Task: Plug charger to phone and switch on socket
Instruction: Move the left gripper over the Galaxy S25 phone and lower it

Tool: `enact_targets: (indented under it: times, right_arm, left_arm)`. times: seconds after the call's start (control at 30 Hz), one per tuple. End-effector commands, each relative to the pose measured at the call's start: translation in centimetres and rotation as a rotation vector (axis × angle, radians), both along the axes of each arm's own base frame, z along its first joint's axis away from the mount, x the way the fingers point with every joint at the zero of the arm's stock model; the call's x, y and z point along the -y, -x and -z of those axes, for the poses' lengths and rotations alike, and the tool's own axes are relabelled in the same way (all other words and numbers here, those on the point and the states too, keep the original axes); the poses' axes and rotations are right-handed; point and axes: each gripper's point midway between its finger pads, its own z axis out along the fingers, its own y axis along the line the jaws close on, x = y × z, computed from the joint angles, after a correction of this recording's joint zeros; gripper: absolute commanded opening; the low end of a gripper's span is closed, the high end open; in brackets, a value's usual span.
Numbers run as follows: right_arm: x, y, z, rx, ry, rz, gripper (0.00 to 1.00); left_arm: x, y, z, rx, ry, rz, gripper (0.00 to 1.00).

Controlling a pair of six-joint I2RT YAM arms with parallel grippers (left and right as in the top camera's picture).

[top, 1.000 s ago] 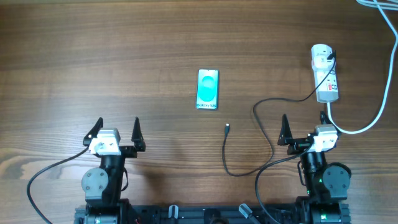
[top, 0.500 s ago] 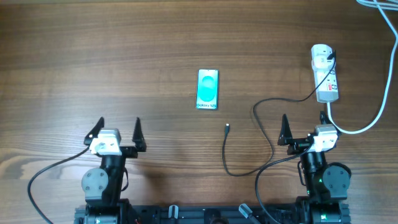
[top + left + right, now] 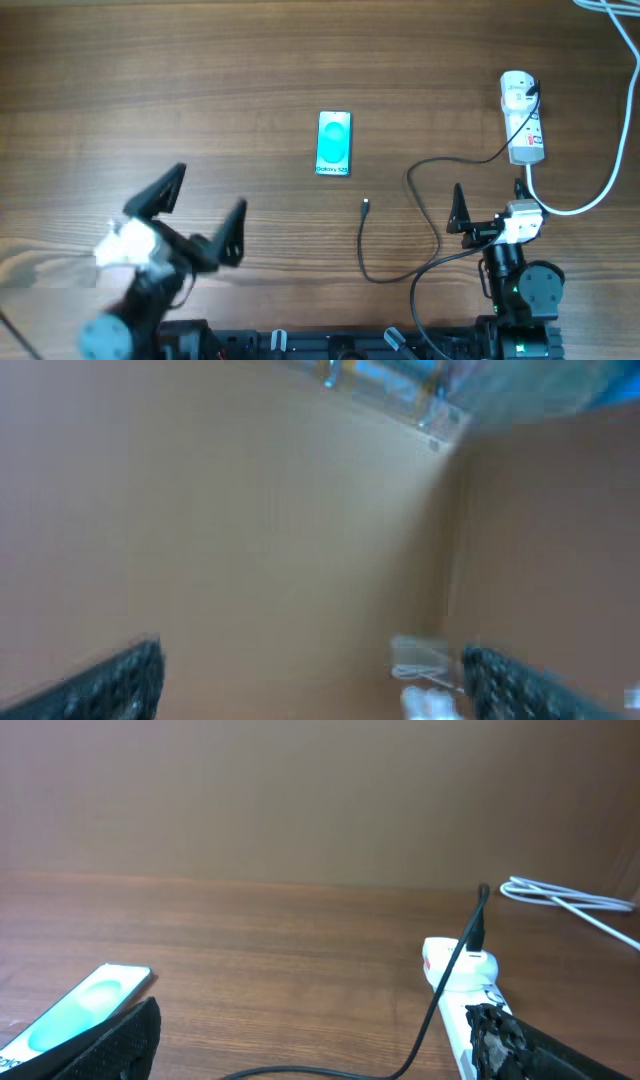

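Note:
The phone [image 3: 334,143] lies flat mid-table, cyan screen up; the right wrist view shows it at lower left [image 3: 78,1003]. The charger's thin black cable [image 3: 372,262] loops on the wood, its free connector tip [image 3: 366,205] just right of and nearer than the phone. Its far end runs to the white socket [image 3: 522,118], where the cable [image 3: 452,982] rises to a plug on the strip [image 3: 463,982]. My left gripper [image 3: 200,212] is open, blurred, lifted left of the phone; its wrist view shows wide-apart fingertips [image 3: 115,682] against a blurred wall. My right gripper [image 3: 488,205] is open, empty, near the socket's end.
A thick white lead [image 3: 605,190] curves from the socket along the right edge and off the far right corner; coils of it [image 3: 570,900] lie behind the strip. A blurred pale shape [image 3: 425,678] sits by the left gripper's right finger. Black base cables [image 3: 440,262] trail at the front.
My left arm has swung up and tilted rightward, now motion-blurred, with its jaws still wide. The right arm, phone, charger and socket have not moved.

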Motion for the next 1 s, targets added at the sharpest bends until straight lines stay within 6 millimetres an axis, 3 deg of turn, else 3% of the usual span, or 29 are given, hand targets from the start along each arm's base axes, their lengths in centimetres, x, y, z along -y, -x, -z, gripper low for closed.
enact_targets:
  times: [0.0,0.1,0.17,0.27,0.37,0.47,0.5,0.6,0.77,0.97]
  right_arm:
    - [0.1,0.0,-0.1,0.003,-0.007,0.009,1.0]
    - [0.1,0.0,-0.1,0.003,-0.007,0.009,1.0]
    - [0.1,0.0,-0.1,0.003,-0.007,0.009,1.0]
    - [0.1,0.0,-0.1,0.003,-0.006,0.009,1.0]
    - [0.1,0.0,-0.1,0.003,-0.007,0.009,1.0]
    - [0.1,0.0,-0.1,0.003,-0.007,0.009,1.0]
    - [0.1,0.0,-0.1,0.003,-0.007,0.009,1.0]
    - [0.1,0.0,-0.1,0.003,-0.007,0.009,1.0]
    - [0.1,0.0,-0.1,0.003,-0.007,0.009,1.0]
    - [0.1,0.0,-0.1,0.003,-0.007,0.009,1.0]
  left_arm:
    - [-0.7,-4.3,-3.6,-0.328,-0.044,-0.054,1.0]
    - [2.7,-5.9,-4.0,-0.621,-0.093,0.197,1.0]
    - [3.4,-8.8,-3.6,-0.789,-0.031,0.259,1.0]
    - [3.9,-12.2,0.5,-1.068,-0.029,0.14,1.0]
    - [6.9,-14.0,5.4,-1.315,-0.202,-0.008,1.0]
    - [10.6,-15.1,9.8,-1.476,-0.372,-0.048,1.0]
    - [11.3,-15.3,11.0,-1.509,-0.405,-0.047,0.99]
    - [14.2,-16.7,17.5,-1.607,-0.521,-0.052,1.0]
    - [16.3,-18.9,22.5,-1.627,-0.547,-0.044,1.0]
    - [17.3,-19.3,26.2,-1.692,-0.536,-0.075,1.0]
